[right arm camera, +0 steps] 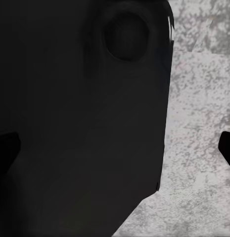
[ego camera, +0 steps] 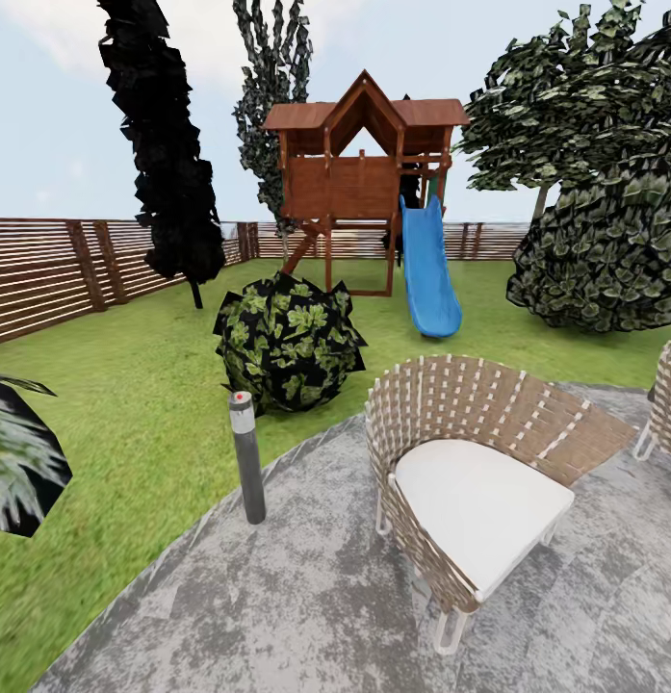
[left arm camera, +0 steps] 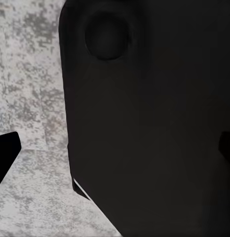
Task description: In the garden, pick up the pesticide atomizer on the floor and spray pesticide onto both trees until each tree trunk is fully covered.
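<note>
Head view: grey paved floor [ego camera: 306,597] with wicker chair [ego camera: 479,500] and bollard lamp [ego camera: 246,457]; lawn [ego camera: 104,385], playhouse [ego camera: 359,183], leafy tree [ego camera: 595,164] beyond. Atomizer unlocated; spraying judged unstarted. Each gripper is wide open.

Left wrist view — large black robot body panel [left arm camera: 154,123] with round recess close ahead, dark fingertips [left arm camera: 5,153] at frame edges, well apart. Right wrist view — same black panel [right arm camera: 80,123], fingertips [right arm camera: 226,148] likewise spread.
</note>
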Motion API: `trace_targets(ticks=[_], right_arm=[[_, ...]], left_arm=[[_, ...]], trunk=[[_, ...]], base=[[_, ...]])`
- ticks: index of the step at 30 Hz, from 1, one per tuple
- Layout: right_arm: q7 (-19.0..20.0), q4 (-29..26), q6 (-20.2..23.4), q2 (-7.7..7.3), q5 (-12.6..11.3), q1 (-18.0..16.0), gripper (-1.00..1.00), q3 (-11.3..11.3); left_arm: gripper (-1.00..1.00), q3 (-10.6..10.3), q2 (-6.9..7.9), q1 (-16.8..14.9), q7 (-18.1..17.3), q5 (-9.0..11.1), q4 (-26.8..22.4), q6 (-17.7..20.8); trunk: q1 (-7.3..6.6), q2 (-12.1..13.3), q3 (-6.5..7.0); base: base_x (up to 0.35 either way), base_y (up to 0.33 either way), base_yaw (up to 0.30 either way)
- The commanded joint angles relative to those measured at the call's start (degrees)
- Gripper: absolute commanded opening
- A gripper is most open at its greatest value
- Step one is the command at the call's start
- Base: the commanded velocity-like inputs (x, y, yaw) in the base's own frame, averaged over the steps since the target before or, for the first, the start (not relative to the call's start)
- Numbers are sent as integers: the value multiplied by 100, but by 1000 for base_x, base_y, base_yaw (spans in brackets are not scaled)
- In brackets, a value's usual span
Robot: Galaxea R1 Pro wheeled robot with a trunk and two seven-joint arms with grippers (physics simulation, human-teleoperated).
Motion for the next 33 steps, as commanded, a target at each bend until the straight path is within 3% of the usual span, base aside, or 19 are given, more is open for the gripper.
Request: trace_targets(ticks=[1, 13, 25, 32, 33], right_arm=[[-2, 0, 0, 1, -1, 0, 100, 2], [25, -268, 70, 279, 16, -117, 100, 11], [16, -326, -20, 297, 4, -128, 100, -14], [5, -546, -245, 158, 16, -130, 100, -23], [3, -901, -1320, 96, 16, -131, 100, -24]], left_arm=[[100, 2, 1, 1, -1, -1, 0, 0], [100, 20, -24, 8, -28, 13, 52, 101], [100, 12, -3, -5, -23, -1, -4, 15], [100, 8, 171, -45, 9, -4, -230, -210], [100, 9, 309, -56, 12, 0, -716, -1232]], trunk=[[4, -2, 1], [4, -2, 1], [4, -2, 1], [4, -2, 1], [4, -2, 1]], base=[[0, 0, 0], [0, 0, 0], [0, 0, 0], [0, 0, 0], [0, 0, 0]])
